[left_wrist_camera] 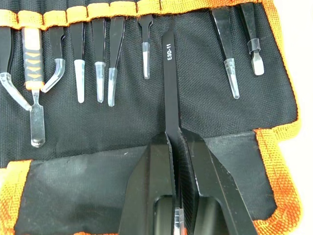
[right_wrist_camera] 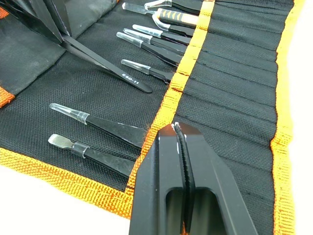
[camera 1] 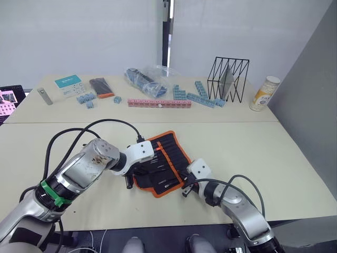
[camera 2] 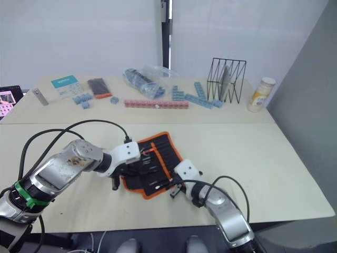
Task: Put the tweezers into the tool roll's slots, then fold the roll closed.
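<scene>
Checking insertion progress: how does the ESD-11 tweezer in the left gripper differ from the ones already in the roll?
The ESD-11 tweezer is clamped in the left gripper, lying loose over the tool roll; the slotted tweezers sit tucked under the orange stripe. Its tip wears a clear cap, as theirs do. All are slim and black.

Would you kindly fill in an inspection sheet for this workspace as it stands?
Surface: beige table.
Job's things: black fabric tool roll with orange binding open; slim black tweezers marked ESD-11 aimed at a slot.
Clutter: blue blocks, pink strip, black wire rack, bottle.
Grippers: left end effector shut on tweezers; right end effector shut, over roll.
Cables: black, on both arms.
Surroundings: white wall.
</scene>
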Action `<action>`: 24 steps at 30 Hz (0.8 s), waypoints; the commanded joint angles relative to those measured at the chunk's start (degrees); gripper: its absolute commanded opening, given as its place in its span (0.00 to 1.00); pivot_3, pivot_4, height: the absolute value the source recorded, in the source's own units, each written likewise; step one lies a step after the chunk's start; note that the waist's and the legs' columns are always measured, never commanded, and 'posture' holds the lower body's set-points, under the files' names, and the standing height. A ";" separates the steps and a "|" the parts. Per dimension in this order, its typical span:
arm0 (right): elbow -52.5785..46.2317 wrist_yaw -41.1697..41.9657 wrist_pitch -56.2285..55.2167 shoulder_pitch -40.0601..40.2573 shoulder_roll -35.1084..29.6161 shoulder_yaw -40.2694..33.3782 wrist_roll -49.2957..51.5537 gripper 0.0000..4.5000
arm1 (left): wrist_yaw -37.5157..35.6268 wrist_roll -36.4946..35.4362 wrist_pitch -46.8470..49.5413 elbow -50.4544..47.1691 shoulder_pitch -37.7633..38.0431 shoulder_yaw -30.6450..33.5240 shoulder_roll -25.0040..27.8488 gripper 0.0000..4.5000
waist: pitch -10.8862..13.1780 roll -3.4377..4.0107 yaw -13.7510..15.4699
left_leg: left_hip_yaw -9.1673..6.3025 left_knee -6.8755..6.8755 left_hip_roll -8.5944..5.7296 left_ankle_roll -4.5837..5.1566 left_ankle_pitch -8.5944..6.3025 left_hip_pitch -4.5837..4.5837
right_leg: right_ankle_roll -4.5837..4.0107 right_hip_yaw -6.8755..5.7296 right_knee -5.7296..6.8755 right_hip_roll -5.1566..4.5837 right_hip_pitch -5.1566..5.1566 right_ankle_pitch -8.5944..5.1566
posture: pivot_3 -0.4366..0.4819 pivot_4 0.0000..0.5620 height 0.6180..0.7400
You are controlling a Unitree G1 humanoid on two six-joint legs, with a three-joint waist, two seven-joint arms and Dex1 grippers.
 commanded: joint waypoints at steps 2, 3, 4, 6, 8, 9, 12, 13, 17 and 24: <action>7.09 0.43 6.85 3.93 -1.12 2.76 -0.99 0.00 | 0.11 0.62 0.55 -1.19 -1.31 -0.23 -0.28 0.00 | 0.00 0.00 0.00 | 0.00 0.00 0.00 0.00 0.00 0.00 | 0.00 0.02 0.02 0.01 0.00 0.00 | 0.48 0.27 0.72; 7.13 0.42 6.85 3.89 -1.09 2.80 -1.01 0.00 | 0.14 0.62 0.60 -1.16 -1.44 -0.36 -0.49 0.00 | 0.00 0.00 0.01 | 0.00 0.00 0.00 0.00 0.00 0.00 | 0.00 0.02 0.03 0.01 0.00 0.00 | 0.48 0.27 0.72; 7.14 0.41 6.85 3.86 -1.03 2.88 -1.03 0.00 | 0.21 0.80 0.44 -1.00 -1.57 -0.69 -0.78 0.00 | 0.00 0.00 0.01 | 0.00 0.00 0.00 0.00 0.00 0.00 | 0.00 0.03 0.03 0.01 0.00 0.00 | 0.48 0.27 0.72; 7.18 0.35 6.86 3.82 -0.89 2.99 -1.05 0.00 | 0.31 1.07 0.34 -0.66 -1.80 -1.24 -1.37 0.00 | -0.01 -0.01 0.02 | 0.00 0.01 0.00 0.00 0.00 0.00 | 0.00 0.05 0.04 0.03 0.01 0.00 | 0.48 0.27 0.72; 7.17 0.24 6.89 3.85 -0.76 3.04 -1.05 0.00 | 0.26 1.24 0.22 -0.42 -2.15 -1.63 -2.01 0.00 | -0.01 -0.01 0.03 | 0.00 0.02 0.00 0.00 0.00 0.00 | 0.00 0.18 0.04 0.12 0.01 0.00 | 0.48 0.27 0.72; 7.13 0.19 6.89 3.92 -0.75 3.03 -1.05 0.00 | 0.37 1.35 0.24 -0.25 -2.43 -1.79 -2.48 0.00 | -0.01 -0.01 0.03 | 0.00 0.02 0.00 0.00 0.00 0.00 | 0.00 0.35 0.05 0.22 0.01 0.00 | 0.48 0.27 0.72; 7.11 0.07 6.85 4.07 -0.71 3.04 -1.07 0.00 | 0.66 1.99 0.18 0.84 -3.26 -2.42 -3.93 0.00 | -0.01 -0.01 0.06 | 0.00 0.03 0.01 0.00 0.00 0.00 | 0.04 0.96 0.08 0.61 0.02 -0.05 | 0.48 0.27 0.72; 7.13 0.03 6.84 4.06 -0.66 3.08 -1.05 0.00 | 0.88 2.54 -0.27 1.70 -3.69 -2.80 -4.46 0.00 | -0.01 -0.01 0.07 | 0.00 0.05 0.01 0.00 0.00 -0.01 | 0.04 1.03 0.07 0.65 0.02 -0.05 | 0.48 0.27 0.72; 7.11 -0.20 6.79 4.06 -0.62 3.09 -0.93 0.00 | 1.27 3.79 -1.48 4.24 -5.20 -3.98 -6.49 0.00 | -0.01 -0.01 0.12 | 0.00 0.17 0.00 0.00 0.00 -0.01 | 0.04 1.12 0.09 0.70 0.06 -0.05 | 0.48 0.27 0.72; 7.21 -0.37 6.72 3.95 -0.67 3.18 -0.93 0.00 | 2.47 5.52 -3.12 7.68 -6.16 -5.73 -11.56 0.00 | -0.03 0.01 0.24 | 0.00 0.28 -0.01 0.01 0.01 0.00 | 0.05 1.18 0.10 0.71 0.13 -0.06 | 0.48 0.27 0.72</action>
